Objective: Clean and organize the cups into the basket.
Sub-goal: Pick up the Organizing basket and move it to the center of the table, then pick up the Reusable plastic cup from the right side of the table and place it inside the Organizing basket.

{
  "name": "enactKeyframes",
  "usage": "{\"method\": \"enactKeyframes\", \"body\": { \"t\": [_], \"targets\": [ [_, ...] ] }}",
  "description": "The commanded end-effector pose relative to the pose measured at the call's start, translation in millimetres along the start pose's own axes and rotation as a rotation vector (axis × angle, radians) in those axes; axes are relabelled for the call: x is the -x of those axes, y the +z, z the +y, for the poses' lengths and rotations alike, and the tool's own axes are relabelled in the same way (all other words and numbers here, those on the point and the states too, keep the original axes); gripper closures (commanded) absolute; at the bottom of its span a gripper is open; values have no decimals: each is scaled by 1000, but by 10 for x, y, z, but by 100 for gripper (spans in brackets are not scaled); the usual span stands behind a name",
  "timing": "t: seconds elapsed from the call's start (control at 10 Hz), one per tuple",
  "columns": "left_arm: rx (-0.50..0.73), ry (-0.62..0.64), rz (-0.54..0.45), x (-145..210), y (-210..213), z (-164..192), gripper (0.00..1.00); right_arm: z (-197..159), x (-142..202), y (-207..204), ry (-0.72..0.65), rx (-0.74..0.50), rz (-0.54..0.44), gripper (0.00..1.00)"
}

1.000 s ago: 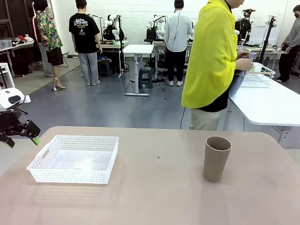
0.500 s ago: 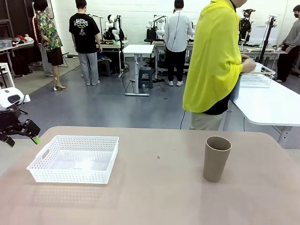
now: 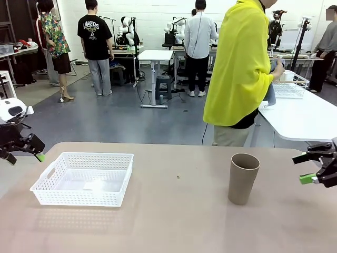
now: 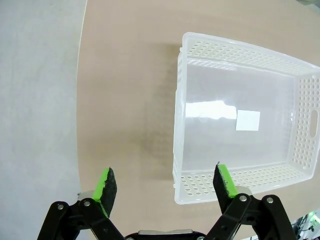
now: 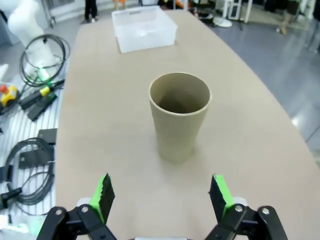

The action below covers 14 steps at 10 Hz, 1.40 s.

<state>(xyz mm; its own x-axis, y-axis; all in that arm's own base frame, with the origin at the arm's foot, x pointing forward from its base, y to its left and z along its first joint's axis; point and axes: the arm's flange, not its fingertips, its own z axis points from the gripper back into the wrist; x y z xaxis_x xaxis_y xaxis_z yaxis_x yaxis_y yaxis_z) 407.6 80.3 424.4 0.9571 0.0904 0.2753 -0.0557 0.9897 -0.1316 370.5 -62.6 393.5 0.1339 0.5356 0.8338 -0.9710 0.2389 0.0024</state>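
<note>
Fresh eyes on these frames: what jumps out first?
A lone tan cup stands upright right of centre on the table, with the open right gripper facing it from the right edge. The empty white basket sits at the left, near the open left gripper. A person in bright yellow stands beyond the far edge.

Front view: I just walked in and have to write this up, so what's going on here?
Nothing is being handled yet. One tan cup stands upright on the table, untouched. The right tool is open and points at it from a little way off. The left tool, also open, hovers by one end of the white basket, which holds no cups. A person in yellow stands beyond the table, turned toward another one.
</note>
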Motion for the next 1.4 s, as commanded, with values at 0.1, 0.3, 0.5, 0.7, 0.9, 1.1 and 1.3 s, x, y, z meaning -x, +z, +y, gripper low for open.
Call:
{"method": "enactKeyframes", "body": {
  "t": [0.1,0.3,0.5,0.7,0.9,1.1,1.3],
  "targets": [
    [-11,0,0,0,5,-6,0,-155,113,-87,-37,30,-24,0],
    [-11,0,0,0,5,-6,0,-44,65,-61,5,-12,-9,0],
    [-11,0,0,0,5,-6,0,-44,65,-61,5,-12,-9,0],
    [-61,22,34,37,-82,-83,0,-74,70,-67,1,-7,-11,0],
    [-111,27,89,142,-103,-244,0,-158,141,-212,48,-1,-44,0],
    [-164,41,148,212,-192,-386,0,-230,186,-420,80,-29,-59,0],
    [-172,42,171,202,-292,-430,0,-391,292,-707,43,-67,-75,0]
  ]
}}
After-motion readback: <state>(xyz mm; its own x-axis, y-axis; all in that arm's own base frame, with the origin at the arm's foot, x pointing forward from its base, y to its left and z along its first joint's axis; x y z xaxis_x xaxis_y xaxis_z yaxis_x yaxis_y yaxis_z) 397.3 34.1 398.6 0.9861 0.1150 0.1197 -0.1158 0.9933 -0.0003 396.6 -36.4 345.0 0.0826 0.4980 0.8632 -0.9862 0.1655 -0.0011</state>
